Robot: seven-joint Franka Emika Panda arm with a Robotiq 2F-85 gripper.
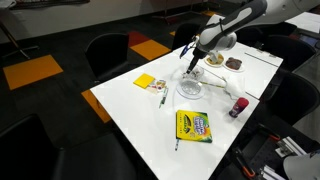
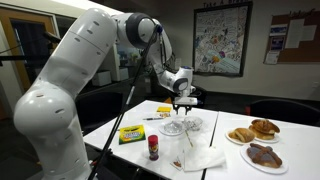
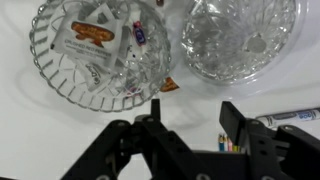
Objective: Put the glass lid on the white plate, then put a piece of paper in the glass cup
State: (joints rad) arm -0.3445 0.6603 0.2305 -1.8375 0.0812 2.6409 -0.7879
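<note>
While hand (image 3: 190,108) hangs released | white table (image 1: 140,110) | dim room, black chairs (image 1: 108,55)

office meeting room: black chairs (image 1: 108,52), noticeboard (image 2: 298,38)

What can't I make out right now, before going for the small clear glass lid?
- Wrist view: right cut-glass dish cut off by the top edge; lid or cup, unclear.
- Left cut-glass dish: some packets inside too blurred to read.
- Exterior view: gripper too small to judge its gap above the dishes.
</note>
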